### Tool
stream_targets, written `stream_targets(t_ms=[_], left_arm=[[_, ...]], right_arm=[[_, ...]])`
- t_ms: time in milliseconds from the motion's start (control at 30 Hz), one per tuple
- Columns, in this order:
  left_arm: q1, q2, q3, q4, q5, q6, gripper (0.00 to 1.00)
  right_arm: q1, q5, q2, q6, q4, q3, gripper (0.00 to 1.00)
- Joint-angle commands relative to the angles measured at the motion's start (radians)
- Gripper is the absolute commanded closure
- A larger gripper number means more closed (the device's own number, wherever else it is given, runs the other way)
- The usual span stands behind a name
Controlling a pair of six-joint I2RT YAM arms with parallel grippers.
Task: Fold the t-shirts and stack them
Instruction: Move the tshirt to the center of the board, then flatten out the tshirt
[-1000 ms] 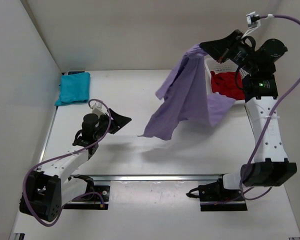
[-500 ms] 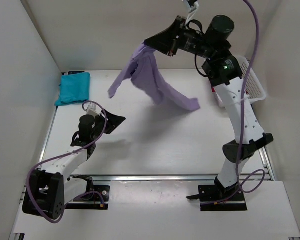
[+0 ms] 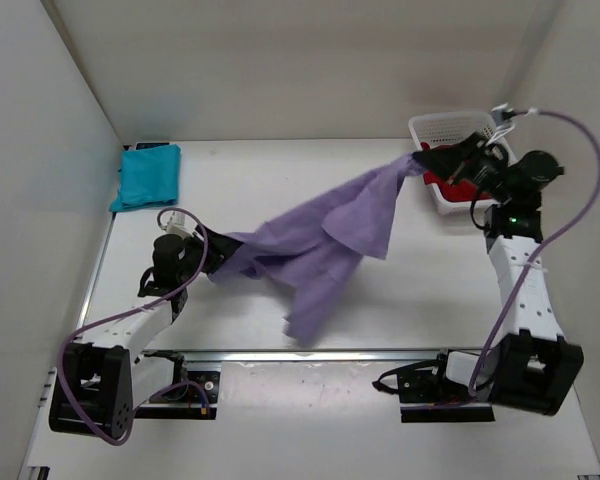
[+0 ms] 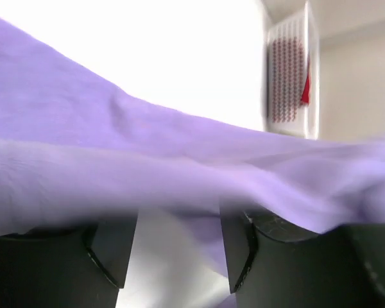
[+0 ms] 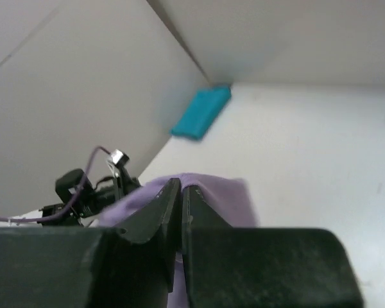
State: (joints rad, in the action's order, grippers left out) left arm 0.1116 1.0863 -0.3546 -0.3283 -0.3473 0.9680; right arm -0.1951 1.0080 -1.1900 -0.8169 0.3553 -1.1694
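The lavender t-shirt (image 3: pixel 320 235) is strung out in a long diagonal sheet, one corner pinched tight in the right pincer (image 3: pixel 420 160), jaws clenched on the cloth with purple spilling out beneath the fingers (image 5: pixel 160 215). From that grip it slopes down and away to the left pincer (image 3: pixel 218 258), where the far end drapes over the fingers (image 4: pixel 112 247). Those jaws stand apart, released, the cloth lying across them rather than nipped (bare table shows in the gap). A loose flap trails onto the table (image 3: pixel 230 160) between the two pincers. The dark red t-shirt (image 3: pixel 448 187) sits in the white mesh basket (image 3: pixel 450 125), just behind the right pincer. The teal t-shirt (image 3: pixel 147 176) lies folded well beyond the left pincer, by the far-left wall.
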Motion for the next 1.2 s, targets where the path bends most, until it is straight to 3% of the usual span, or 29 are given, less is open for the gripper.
stream_targets(t_ms=[0, 167, 300, 333, 467, 600, 700, 1067, 1133, 1167], left_arm=[[0.054, -0.023, 0.009, 0.026, 0.029, -0.063, 0.37], [0.022, 0.056, -0.018, 0.038, 0.062, -0.062, 0.35], [0.057, 0.126, -0.046, 0.061, 0.047, -0.054, 0.36], [0.069, 0.097, -0.047, 0.104, 0.088, -0.089, 0.34], [0.074, -0.040, -0.052, 0.265, 0.279, -0.205, 0.15], [0.137, -0.072, -0.072, 0.420, 0.398, -0.291, 0.13], [0.165, -0.020, -0.029, 0.346, 0.404, -0.281, 0.26], [0.194, 0.196, -0.101, 0.219, 0.364, -0.244, 0.48], [0.209, 0.198, -0.093, 0.201, 0.363, -0.233, 0.68], [0.211, 0.187, -0.093, 0.201, 0.367, -0.232, 0.73]], right_arm=[[0.012, 0.029, -0.074, 0.004, 0.146, 0.197, 1.00], [0.057, -0.078, -0.253, 0.045, 0.140, 0.266, 1.00], [0.111, -0.248, -0.315, 0.192, -0.032, 0.203, 1.00], [0.117, -0.282, -0.316, 0.214, -0.097, 0.176, 1.00], [0.108, -0.295, -0.287, 0.220, -0.084, 0.203, 1.00], [0.109, -0.293, -0.261, 0.182, -0.003, 0.283, 0.99], [0.120, -0.292, -0.229, 0.174, 0.025, 0.322, 1.00], [0.186, -0.295, -0.175, 0.170, 0.060, 0.485, 1.00], [0.187, -0.299, -0.157, 0.165, 0.063, 0.508, 1.00], [0.184, -0.298, -0.149, 0.170, 0.057, 0.510, 1.00]])
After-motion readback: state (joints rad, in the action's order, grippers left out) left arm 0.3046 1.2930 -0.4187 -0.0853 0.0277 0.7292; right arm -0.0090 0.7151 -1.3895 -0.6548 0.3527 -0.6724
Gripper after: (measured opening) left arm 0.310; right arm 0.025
